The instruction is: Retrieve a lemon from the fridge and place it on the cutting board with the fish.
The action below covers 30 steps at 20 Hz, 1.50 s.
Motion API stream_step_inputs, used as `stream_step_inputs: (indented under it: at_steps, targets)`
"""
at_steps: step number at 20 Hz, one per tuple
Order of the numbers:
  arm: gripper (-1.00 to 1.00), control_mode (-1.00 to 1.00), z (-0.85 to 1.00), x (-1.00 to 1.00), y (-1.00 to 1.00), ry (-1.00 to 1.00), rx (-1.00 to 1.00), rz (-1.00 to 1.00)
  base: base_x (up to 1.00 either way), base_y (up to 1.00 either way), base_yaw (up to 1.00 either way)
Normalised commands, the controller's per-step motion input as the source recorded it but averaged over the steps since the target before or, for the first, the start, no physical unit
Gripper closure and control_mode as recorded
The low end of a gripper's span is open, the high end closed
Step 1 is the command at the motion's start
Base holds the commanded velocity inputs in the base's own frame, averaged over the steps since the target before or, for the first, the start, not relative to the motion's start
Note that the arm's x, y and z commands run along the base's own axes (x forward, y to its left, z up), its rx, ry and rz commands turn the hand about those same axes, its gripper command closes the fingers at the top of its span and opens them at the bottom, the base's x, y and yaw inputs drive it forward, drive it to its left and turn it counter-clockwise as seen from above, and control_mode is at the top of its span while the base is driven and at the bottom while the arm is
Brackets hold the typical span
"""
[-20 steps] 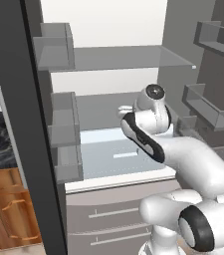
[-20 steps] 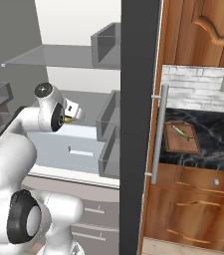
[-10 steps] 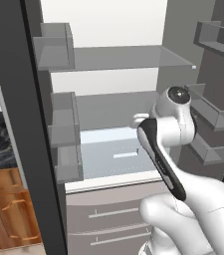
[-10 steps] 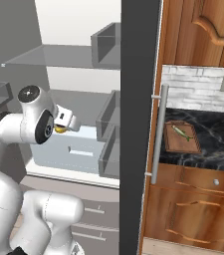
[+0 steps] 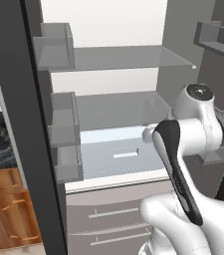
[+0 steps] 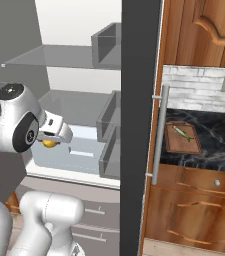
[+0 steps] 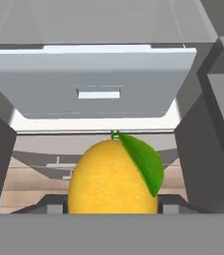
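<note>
Open grey fridge [image 5: 113, 114], smooth glass shelves; tool [image 6: 51, 141] pinching oval yellow lemon [image 7: 112, 182], green leaf.

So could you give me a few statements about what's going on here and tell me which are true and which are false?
1. The fingers hold the lemon. True.
2. The fridge is closed. False: its door stands open, shelves showing.
3. The fish lies on the cutting board. True.
4. The lemon is already on the board. False: it is at the fridge, in the fingers.
5. The lemon has a green leaf. True.
6. The board sits on a fridge shelf. False: it is on the black counter right of the fridge.
</note>
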Motion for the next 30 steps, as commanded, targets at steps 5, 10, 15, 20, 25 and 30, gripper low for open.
stream_step_inputs:
  at_steps: [5, 10, 15, 20, 25, 30]
  targets:
    - [1.0, -1.0, -0.1, -0.24, -0.02, 0.0, 0.0, 0.05, 0.0, 0.0, 0.0]
    - [1.0, -1.0, -0.02, -0.03, 0.0, 0.0, 0.0, 0.03, 0.0, 0.0, 0.0]
    - [1.0, -1.0, 0.0, 0.0, 0.0, 0.0, 0.0, 0.0, 0.0, 0.0, 0.0]
    - [1.0, -1.0, 0.0, 0.0, 0.0, 0.0, 0.0, 0.0, 0.0, 0.0, 0.0]
    - [1.0, 1.0, 0.0, -0.01, 0.0, 0.0, 0.0, 0.0, -0.27, 0.0, 0.0]
    - [1.0, 1.0, 0.0, 0.0, 0.0, 0.0, 0.0, 0.0, -0.76, 0.0, 0.0]
